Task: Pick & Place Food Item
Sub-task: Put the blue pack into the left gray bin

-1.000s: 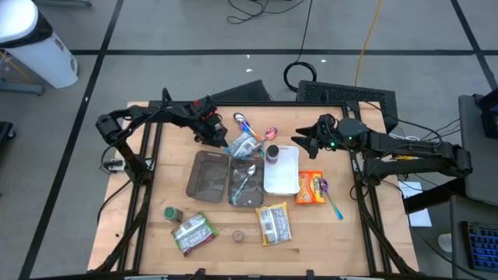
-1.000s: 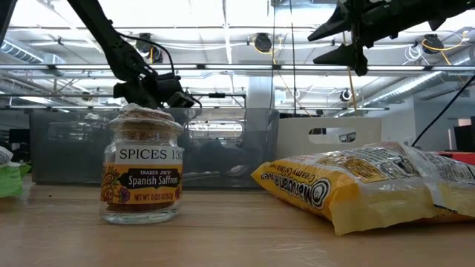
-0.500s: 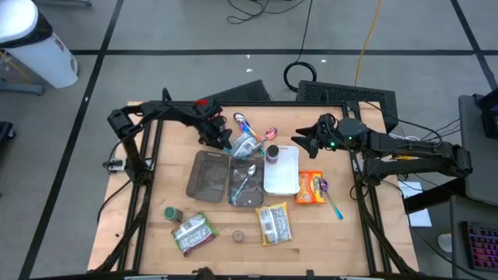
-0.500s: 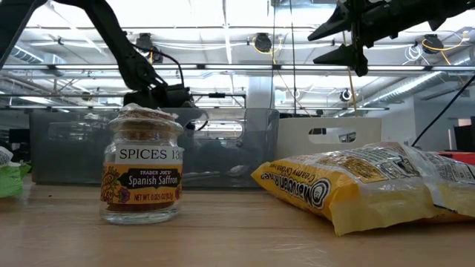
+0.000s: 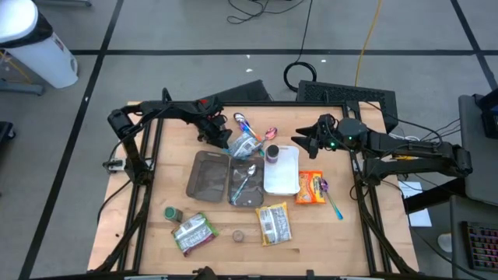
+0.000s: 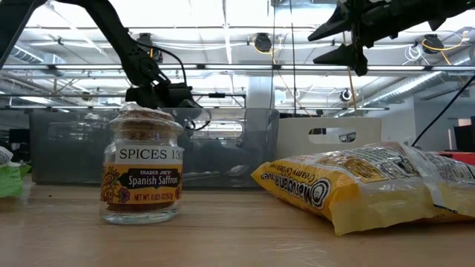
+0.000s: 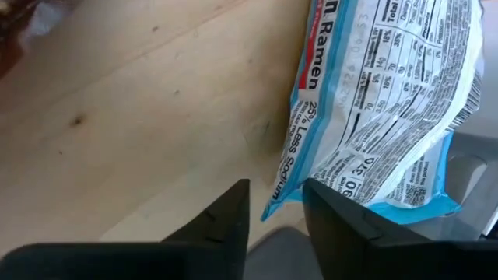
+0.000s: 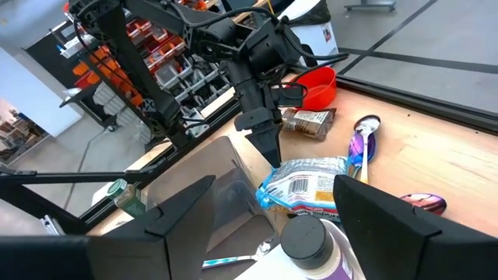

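Wooden table point(image 5: 156, 210) carries a grey two-compartment plastic tray point(image 5: 208, 177) at centre, metal spoon point(image 5: 242, 183) in its right compartment, and a white rectangular open container point(image 5: 281, 176) just beside the tray's right edge. Blue-and-white crinkled ramen packet point(image 5: 243, 145) sits at the tray's far edge, partly over it. Left gripper point(image 5: 225, 145) is down at the packet's left corner, fingers point(image 7: 226, 222) narrowed either side of the corner edge; a firm pinch, cannot tell. Right gripper point(image 5: 299, 138) hovers spread wide near the table's far right, holding nothing. Yellow snack bag point(image 6: 356, 185) and glass saffron spice jar point(image 6: 142, 167) near the front edge.
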